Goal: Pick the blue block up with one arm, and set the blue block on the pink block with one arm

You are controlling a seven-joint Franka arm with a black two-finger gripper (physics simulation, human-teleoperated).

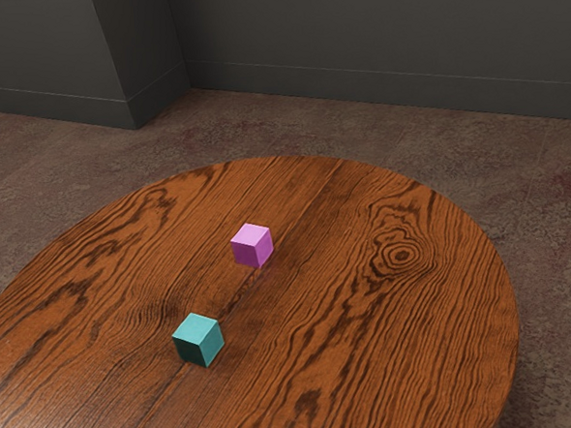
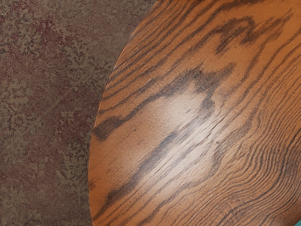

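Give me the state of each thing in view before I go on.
blue block: flat on the table, not yet picked up, apart from the pink block.
pink block: flat on the table, top bare, nothing stacked on it.
table: carries both blocks near its middle.

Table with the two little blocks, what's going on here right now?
Nothing is holding either block at this moment. The blue block sits on the round wooden table, toward the near side of the exterior view, and the pink block rests apart from it, farther back. The stacking has not yet begun. The wrist view looks down over the table's edge and the floor.
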